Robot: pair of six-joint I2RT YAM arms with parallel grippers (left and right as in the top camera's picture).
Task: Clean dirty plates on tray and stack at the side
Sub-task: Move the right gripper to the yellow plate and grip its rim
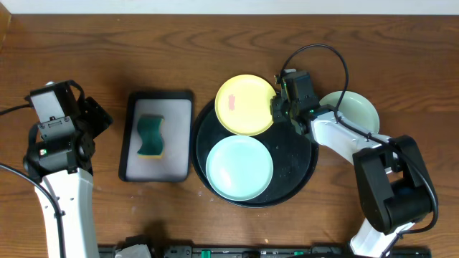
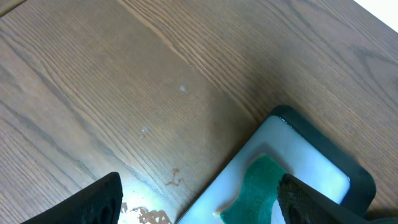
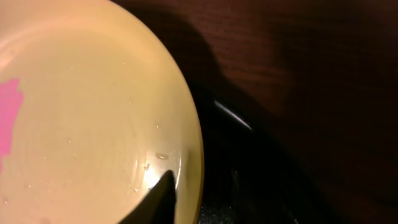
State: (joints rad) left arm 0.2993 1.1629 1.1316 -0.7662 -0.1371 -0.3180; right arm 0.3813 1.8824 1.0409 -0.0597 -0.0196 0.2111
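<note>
R arm lay stretched low over the tray (image 1: 301, 172). R gripper (image 1: 276, 107) sat at the yellow plate (image 3: 93, 112) rim, one finger (image 3: 163, 196) on its inside edge, other hidden, so grip couldn't be told. L gripper (image 2: 199, 190) jaws stood wide apart, sponge (image 2: 258, 186) just ahead.

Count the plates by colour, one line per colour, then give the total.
Yellow plate: 1
Mint plates: 2
Total: 3
</note>
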